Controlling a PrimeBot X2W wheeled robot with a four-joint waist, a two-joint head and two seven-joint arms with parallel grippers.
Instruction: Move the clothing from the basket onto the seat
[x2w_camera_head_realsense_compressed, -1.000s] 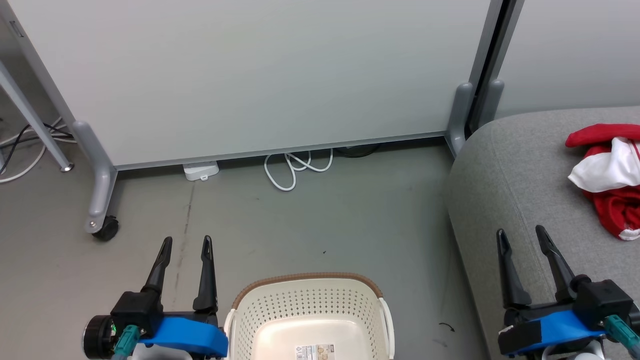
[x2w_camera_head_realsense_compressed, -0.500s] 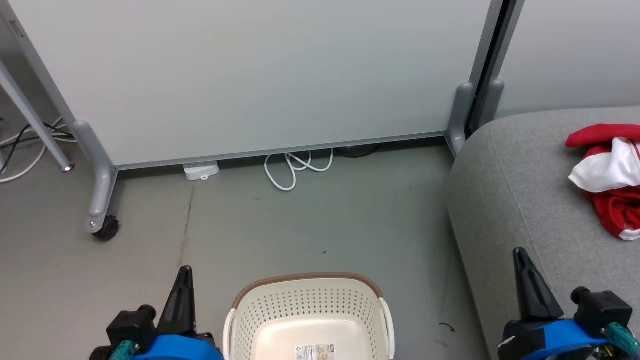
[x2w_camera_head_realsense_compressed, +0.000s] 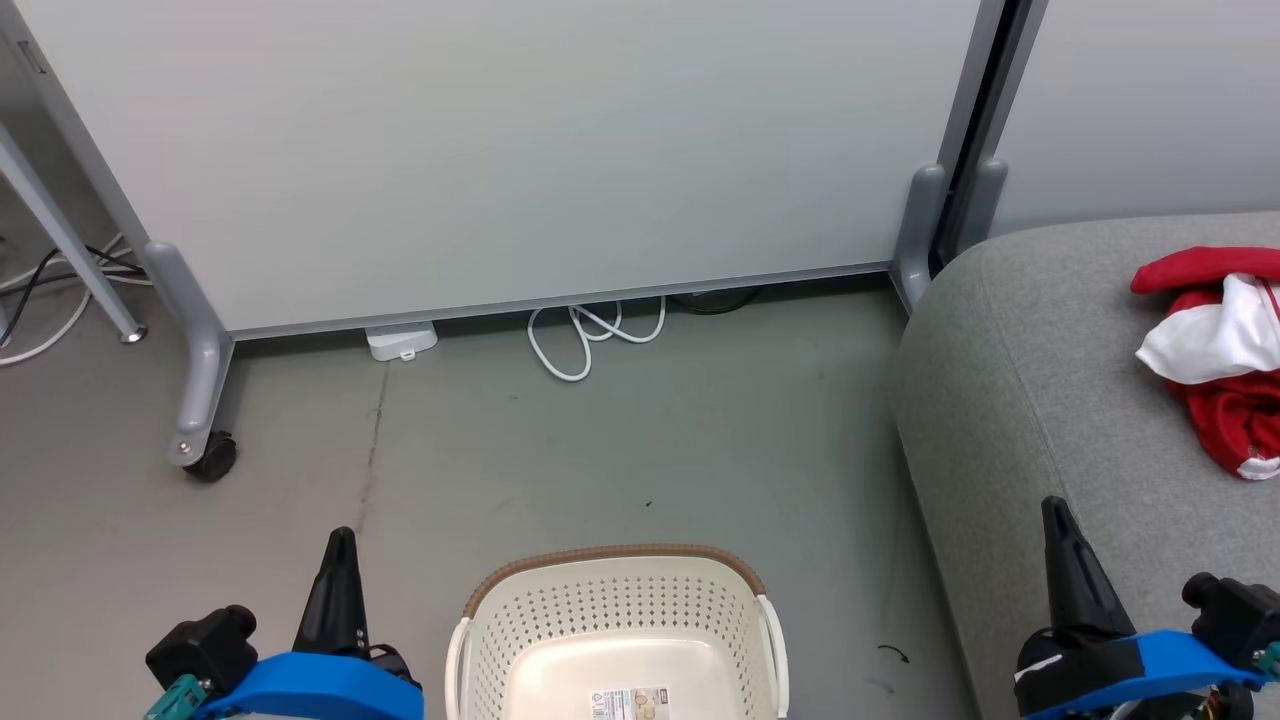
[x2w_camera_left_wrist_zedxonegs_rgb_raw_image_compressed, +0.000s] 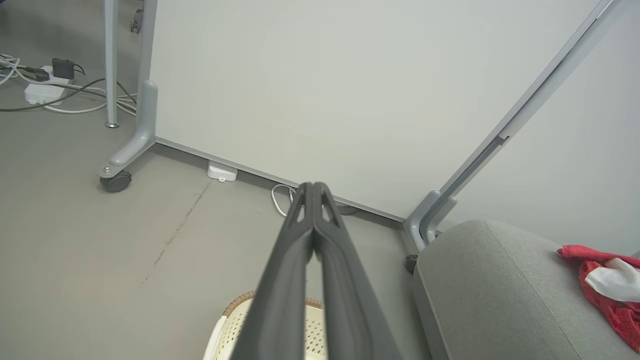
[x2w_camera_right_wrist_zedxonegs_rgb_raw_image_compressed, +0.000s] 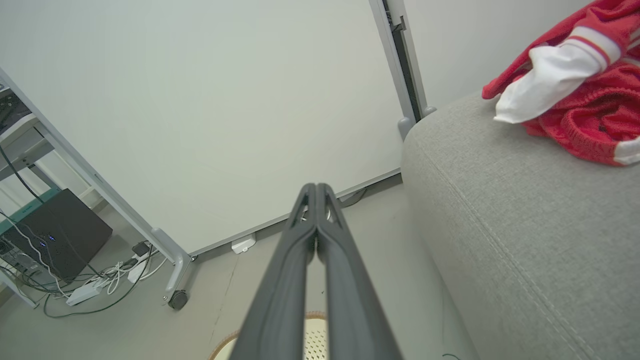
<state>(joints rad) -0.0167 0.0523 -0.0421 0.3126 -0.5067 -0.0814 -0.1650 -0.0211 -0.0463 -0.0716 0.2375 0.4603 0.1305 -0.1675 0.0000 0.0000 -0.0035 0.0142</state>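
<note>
The cream basket (x2w_camera_head_realsense_compressed: 620, 610) with a brown rim stands on the floor at the bottom centre of the head view, with just a label sticker inside it. Red and white clothing (x2w_camera_head_realsense_compressed: 1215, 350) lies bunched on the grey seat (x2w_camera_head_realsense_compressed: 1050, 400) at the right. My left gripper (x2w_camera_head_realsense_compressed: 340, 545) is shut and empty, left of the basket. My right gripper (x2w_camera_head_realsense_compressed: 1058, 515) is shut and empty over the seat's front edge. In the left wrist view the shut fingers (x2w_camera_left_wrist_zedxonegs_rgb_raw_image_compressed: 312, 192) point over the floor, with the clothing (x2w_camera_left_wrist_zedxonegs_rgb_raw_image_compressed: 607, 280) at the far right. The right wrist view shows the clothing (x2w_camera_right_wrist_zedxonegs_rgb_raw_image_compressed: 580, 90) on the seat (x2w_camera_right_wrist_zedxonegs_rgb_raw_image_compressed: 510, 210).
A pale partition panel (x2w_camera_head_realsense_compressed: 500, 150) on grey wheeled feet (x2w_camera_head_realsense_compressed: 205, 440) stands behind the floor. A white cable loop (x2w_camera_head_realsense_compressed: 590, 335) and a small white box (x2w_camera_head_realsense_compressed: 402, 340) lie at its base. More cables and a dark box (x2w_camera_right_wrist_zedxonegs_rgb_raw_image_compressed: 55, 235) sit at the left.
Both grippers have gone from open to shut and both arms have drawn back toward the bottom of the head view. The basket and clothing have not moved.
</note>
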